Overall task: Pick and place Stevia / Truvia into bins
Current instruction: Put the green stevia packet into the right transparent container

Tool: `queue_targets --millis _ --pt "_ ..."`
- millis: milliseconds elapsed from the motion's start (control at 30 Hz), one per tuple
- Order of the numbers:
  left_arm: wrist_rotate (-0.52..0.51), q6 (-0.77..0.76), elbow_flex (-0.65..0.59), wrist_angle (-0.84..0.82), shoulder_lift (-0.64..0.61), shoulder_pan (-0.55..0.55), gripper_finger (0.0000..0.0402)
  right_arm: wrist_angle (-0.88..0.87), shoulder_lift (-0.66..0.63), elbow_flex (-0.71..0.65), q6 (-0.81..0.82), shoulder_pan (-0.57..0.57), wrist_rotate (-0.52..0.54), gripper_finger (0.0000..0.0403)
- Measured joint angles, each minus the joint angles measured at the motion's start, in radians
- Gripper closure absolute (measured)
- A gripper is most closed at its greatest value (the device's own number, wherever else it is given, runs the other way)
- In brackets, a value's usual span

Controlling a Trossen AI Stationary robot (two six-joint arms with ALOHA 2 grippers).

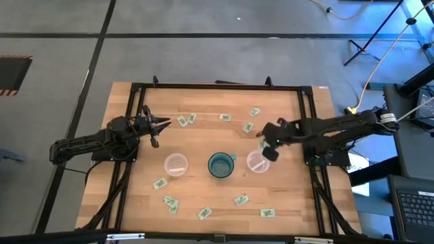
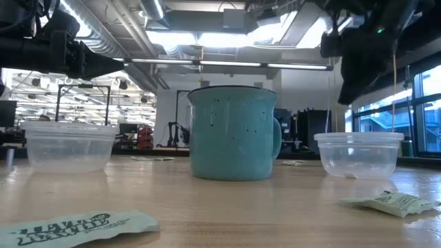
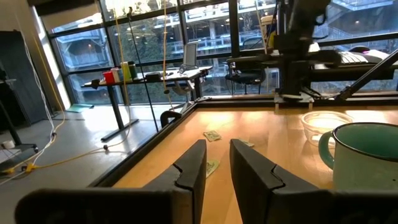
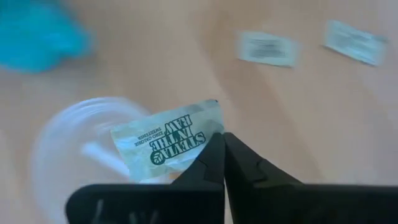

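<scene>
Pale green and white Stevia packets lie flat around the table, several near the far edge (image 1: 225, 118) and several near the near edge (image 1: 204, 213). Two clear cups stand either side of the teal mug (image 1: 220, 165): the left cup (image 1: 175, 164) and the right cup (image 1: 258, 161). My right gripper (image 4: 221, 142) hovers over the right cup (image 4: 81, 155), shut on one packet (image 4: 171, 140). My left gripper (image 1: 159, 125) waits open above the table's left part, near two far packets (image 1: 183, 120), touching nothing. My right gripper pinches one Stevia packet between its two fingertips at a corner of one short end (image 4: 208, 134). The fingers come from above, pointing down. The packet is lifted clear and sticks out sideways from the tips, printed face showing, over the right cup's opening.
The teal mug (image 2: 233, 132) stands between the cups (image 2: 67, 146) (image 2: 358, 153). Loose packets lie close to the near edge (image 2: 76, 229) (image 2: 396, 202). A black frame (image 1: 129, 135) runs round the tabletop. Bare wood shows between the cups and the far packets.
</scene>
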Motion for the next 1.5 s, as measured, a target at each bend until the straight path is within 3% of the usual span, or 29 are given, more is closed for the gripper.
queue_targets --millis 300,633,900,1167,1333,1500 --pt "0.0 -0.001 0.0 0.0 0.0 0.0 0.0334 0.086 0.125 0.0 -0.017 0.182 -0.01 0.0403" --pt "0.0 -0.015 0.0 0.0 0.0 0.0 0.0334 0.107 0.292 0.0 -0.011 0.218 -0.009 0.0403" --pt "0.0 -0.017 0.0 0.0 0.0 0.0 0.0334 0.109 0.288 0.002 -0.033 0.218 -0.015 0.0383" --pt "0.0 -0.016 0.0 0.0 0.0 0.0 0.0336 0.042 0.266 0.064 -0.04 0.217 -0.015 0.0323" --pt "0.0 -0.017 0.0 0.0 0.0 0.0 0.0334 -0.036 0.23 0.156 -0.067 0.195 0.084 0.0298" --pt "0.0 -0.025 0.0 0.0 0.0 0.0 0.0336 -0.066 0.207 0.209 -0.143 0.123 0.087 0.0295"
